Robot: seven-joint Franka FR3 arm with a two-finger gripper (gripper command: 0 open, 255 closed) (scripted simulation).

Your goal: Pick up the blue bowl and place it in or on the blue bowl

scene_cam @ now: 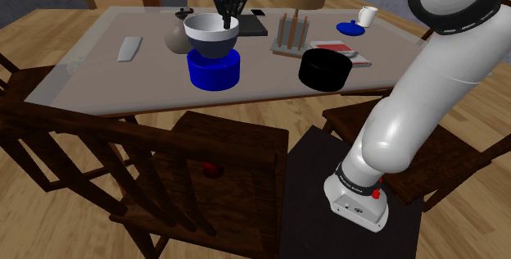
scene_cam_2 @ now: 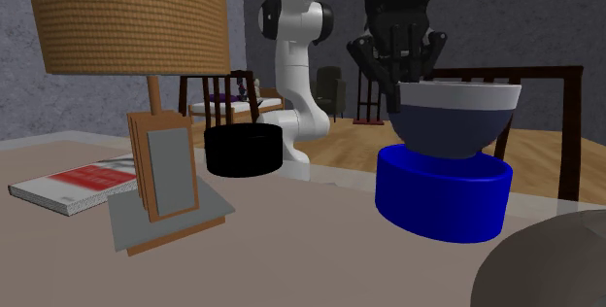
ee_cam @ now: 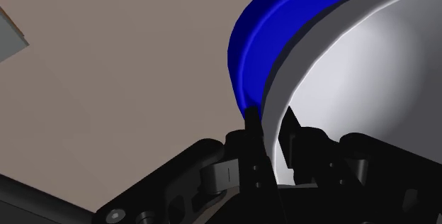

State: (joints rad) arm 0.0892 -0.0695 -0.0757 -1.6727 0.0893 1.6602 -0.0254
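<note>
Your all-black two-finger gripper (scene_cam: 228,13) comes straight down at the far side of the dark blue bowl with a white inside (scene_cam: 211,34) and is pinching its rim. In the wrist view one finger (ee_cam: 251,122) is outside the wall and the other is inside, with the rim clasped between them. Same grip in the second exterior view: gripper (scene_cam_2: 401,80) on the bowl's (scene_cam_2: 456,120) left edge.

That bowl sits upright on the bright blue straight-sided bowl (scene_cam: 213,71), its base at the lower one's top opening. The lower bowl (scene_cam_2: 442,196) stands on the grey-brown tabletop (scene_cam: 115,85), close to its near edge.

Toward the shoulder view's right, apart from the stack, stands a black round bowl (scene_cam: 324,68). Behind it lies a red-and-white book (scene_cam: 336,49), next to a wooden slatted rack (scene_cam: 291,36). A white mug (scene_cam: 367,16) is at the far corner. A grey round pot (scene_cam: 176,38) is just behind the stack, on its left in the shoulder view. A woven lampshade (scene_cam_2: 126,18) hangs close in the second exterior view. Dark wooden chairs (scene_cam: 205,175) are along the near side of the table.
</note>
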